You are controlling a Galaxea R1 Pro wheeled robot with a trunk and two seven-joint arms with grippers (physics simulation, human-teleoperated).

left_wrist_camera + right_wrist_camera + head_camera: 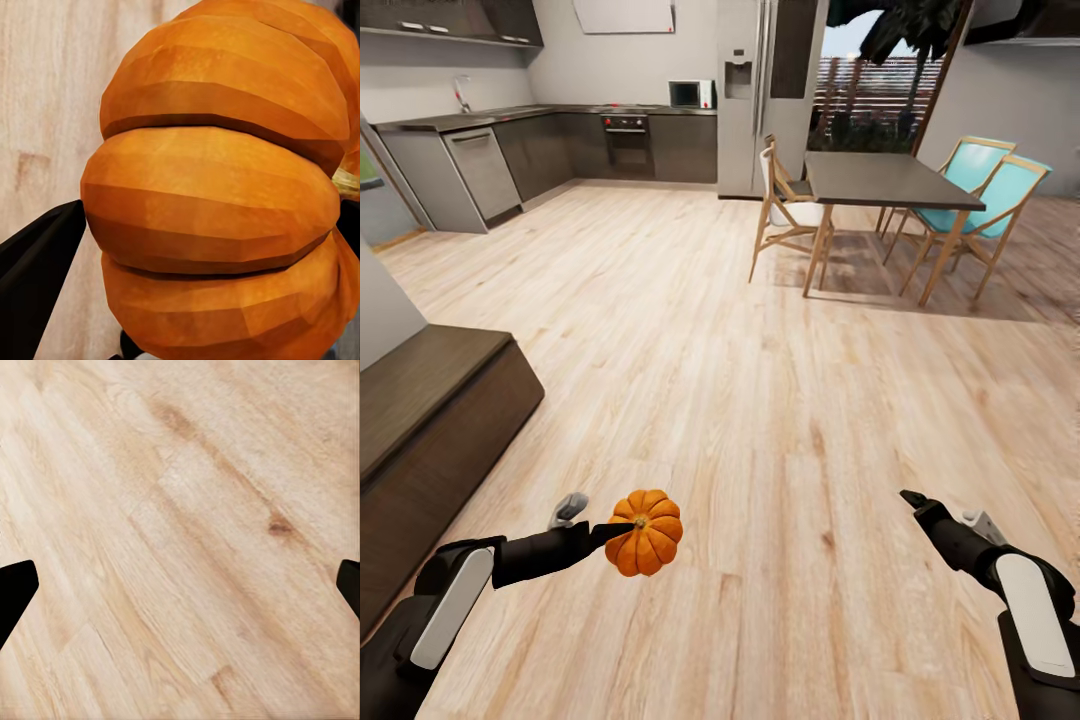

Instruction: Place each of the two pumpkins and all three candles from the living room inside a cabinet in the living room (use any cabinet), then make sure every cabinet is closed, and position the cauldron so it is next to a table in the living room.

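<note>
The pumpkin [645, 532], orange and ribbed, sits low and left of centre in the head view, clenched in the left end effector [610, 534] above the plank floor [780, 400]. This looks like the carrying step for 1 of 2 pumpkins. The dark cabinet [430, 420] lies at the left edge, its front out of view, so next it likely needs a turn toward it. The right end effector [910, 497], lower right, is spread and empty. No writing is readable.
</note>
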